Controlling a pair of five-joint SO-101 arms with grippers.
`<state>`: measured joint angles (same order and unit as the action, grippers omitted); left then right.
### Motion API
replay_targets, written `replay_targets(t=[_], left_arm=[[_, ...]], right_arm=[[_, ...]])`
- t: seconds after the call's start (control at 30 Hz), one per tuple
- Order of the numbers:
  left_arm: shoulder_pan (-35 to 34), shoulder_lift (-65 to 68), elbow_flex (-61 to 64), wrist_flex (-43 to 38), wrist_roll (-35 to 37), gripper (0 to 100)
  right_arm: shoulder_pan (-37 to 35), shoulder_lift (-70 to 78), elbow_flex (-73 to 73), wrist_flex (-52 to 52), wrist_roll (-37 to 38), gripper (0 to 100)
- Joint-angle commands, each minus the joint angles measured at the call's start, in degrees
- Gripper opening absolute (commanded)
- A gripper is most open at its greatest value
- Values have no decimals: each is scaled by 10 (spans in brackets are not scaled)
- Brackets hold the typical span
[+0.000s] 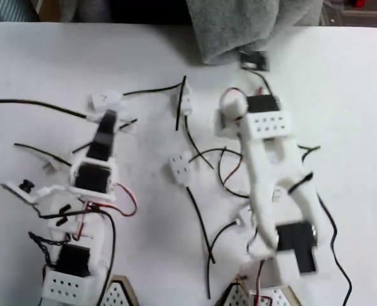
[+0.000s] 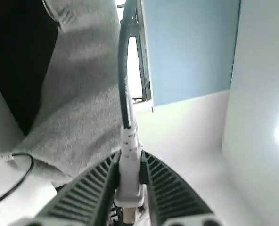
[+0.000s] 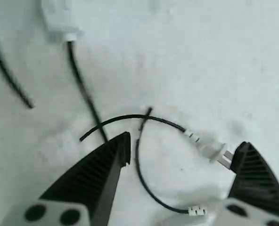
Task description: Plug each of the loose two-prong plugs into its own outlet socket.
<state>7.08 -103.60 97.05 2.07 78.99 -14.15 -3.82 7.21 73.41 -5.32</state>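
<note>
In the left wrist view my left gripper (image 2: 130, 160) is shut on a white two-prong plug (image 2: 128, 186), and its black cord (image 2: 125, 94) runs away from the fingers. From above, the left gripper (image 1: 109, 124) sits just short of a white outlet block (image 1: 106, 99). My right gripper (image 3: 182, 150) is open above the table. A loose white plug (image 3: 214, 150) lies between its fingers, close to one fingertip (image 3: 245, 157). Another white socket (image 3: 59, 19) with a black cord lies farther off. Two more white sockets (image 1: 185, 102) (image 1: 179, 166) lie mid-table.
Loose black cords (image 1: 201, 223) cross the middle of the white table (image 1: 341, 95). A grey cloth (image 1: 239, 25) hangs over the far edge. The right arm (image 1: 268, 140) stretches over the right half. A small black part (image 1: 252, 60) of the right arm shows near the cloth.
</note>
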Motion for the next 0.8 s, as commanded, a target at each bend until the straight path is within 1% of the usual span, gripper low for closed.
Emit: replay_targets(t=[0.0,0.13,0.23,0.37,0.63,0.77], left_arm=[[27,-6,0,0,5,24],[36,-6,0,18,4,24],[51,-6,0,23,-4,24],[94,-6,0,31,-45,24],[78,-6,0,30,-44,24],[80,-6,0,35,-44,24]], right_arm=[[-83,-73,-52,82,63,341],[-148,-59,-140,199,123,341],[-180,-23,-213,252,151,341],[-206,10,-238,252,184,341],[-196,1,-186,252,265,341],[-207,-4,-207,251,278,341]])
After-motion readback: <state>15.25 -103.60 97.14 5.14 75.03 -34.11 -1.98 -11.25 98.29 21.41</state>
